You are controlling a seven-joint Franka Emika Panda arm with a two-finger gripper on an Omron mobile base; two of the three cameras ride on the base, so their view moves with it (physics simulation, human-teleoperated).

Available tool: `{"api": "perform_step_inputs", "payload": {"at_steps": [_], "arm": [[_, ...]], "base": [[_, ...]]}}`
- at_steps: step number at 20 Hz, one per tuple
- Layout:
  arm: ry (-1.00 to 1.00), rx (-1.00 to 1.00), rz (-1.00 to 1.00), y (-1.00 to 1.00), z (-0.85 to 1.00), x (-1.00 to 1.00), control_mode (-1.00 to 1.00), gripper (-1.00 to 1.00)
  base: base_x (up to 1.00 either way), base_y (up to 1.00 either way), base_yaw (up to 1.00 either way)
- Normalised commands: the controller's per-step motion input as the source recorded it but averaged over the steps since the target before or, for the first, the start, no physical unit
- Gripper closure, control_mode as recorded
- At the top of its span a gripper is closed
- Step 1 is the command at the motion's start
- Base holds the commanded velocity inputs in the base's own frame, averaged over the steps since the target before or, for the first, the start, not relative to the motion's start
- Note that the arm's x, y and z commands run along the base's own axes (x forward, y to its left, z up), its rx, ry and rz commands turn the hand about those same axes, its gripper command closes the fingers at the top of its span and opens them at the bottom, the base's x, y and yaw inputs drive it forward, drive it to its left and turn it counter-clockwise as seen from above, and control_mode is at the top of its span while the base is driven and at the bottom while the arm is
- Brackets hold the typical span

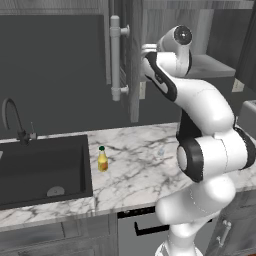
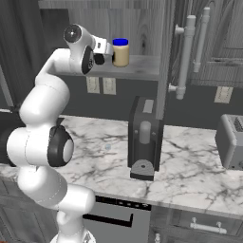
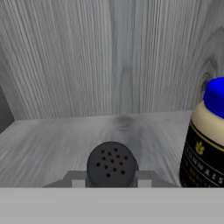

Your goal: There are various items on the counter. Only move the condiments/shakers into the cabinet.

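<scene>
Holding the small black shaker (image 3: 110, 165) tight in the tool (image 3: 110, 178), inside the cabinet (image 2: 142, 28), just over the shelf (image 3: 52, 135). Sitting beside it, the blue-lidded jar (image 2: 120, 52). Showing from the left side: the yellow bottle (image 1: 102, 159) standing on the worktop (image 1: 135, 165) by the sink (image 1: 40, 170).

The grey shelf (image 2: 142, 71) holds the blue-lidded jar (image 2: 120, 52). The white counter (image 1: 140, 170) holds a yellow bottle (image 1: 102, 159) near the sink (image 1: 42, 170). A grey toaster (image 2: 144, 142) stands on it too.
</scene>
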Motion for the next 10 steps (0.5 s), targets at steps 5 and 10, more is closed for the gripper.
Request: {"api": "perform_step_inputs", "payload": {"at_steps": [5, 10], "arm": [[0.0, -0.02, -0.01, 0.0, -0.41, 0.32, -1.0, 1.0], [0.0, 0.0, 0.0, 0.0, -0.31, 0.23, -1.0, 1.0]], "base": [[0.0, 0.0, 0.0], [0.0, 0.0, 0.0]]}}
